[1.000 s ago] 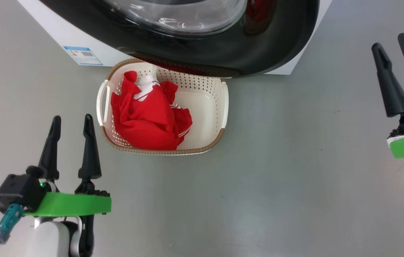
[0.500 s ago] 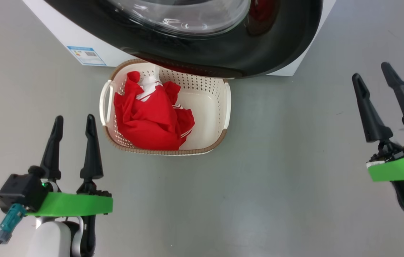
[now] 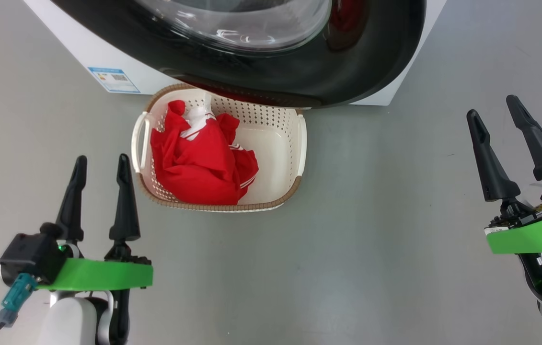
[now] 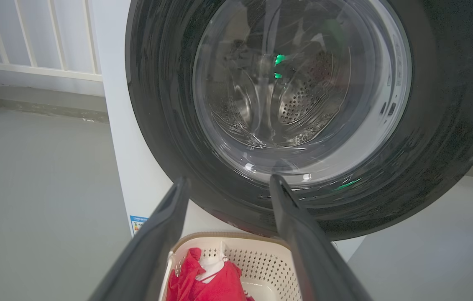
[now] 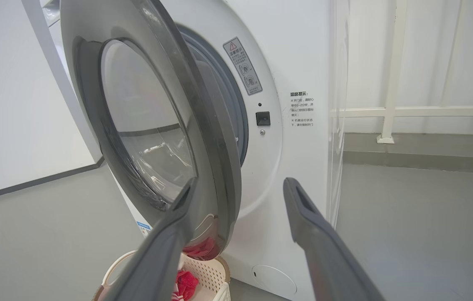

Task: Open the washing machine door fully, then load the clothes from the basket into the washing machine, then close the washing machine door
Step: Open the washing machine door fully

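Head view, nearest first: left gripper [image 3: 102,157] at lower left, jaws spread wide, nothing btwn them, over bare grey floor [image 3: 371,230]. Right gripper [image 3: 492,105] at far right, jaws also wide apart & empty, tips a bit further fwd than the left's. Both touch nothing.

Next out, btwn the two arms but nearer the left one: the basket [image 3: 275,153] sits on the floor, long side across the view. The clothes [image 3: 199,167] lie bunched in its left half, red w/ white stripes & trim. Right half of the basket is bare. Left gripper's tips are near the basket's left handle, not touching.

Beyond: the washing machine door [image 3: 362,62], glossy black w/ clear domed glass, overhangs the basket's far rim & hides it. White body of the washing machine [image 3: 86,43] is behind, w/ blue energy sticker [image 3: 113,80] low on its front, just left of the basket.

Left wrist view: looks straight at the door glass. Perforated steel drum [image 4: 303,96] shows through it. Basket & clothes at bottom.

Right wrist view: door seen nearly edge-on, swung part-way out from the machine front, so ajar, not fully open. Grey gasket [image 5: 238,121] behind it, then warning label [image 5: 242,67], latch slot [image 5: 262,118], round filter cap [image 5: 274,280] low down. White railing [image 5: 391,83] at back.
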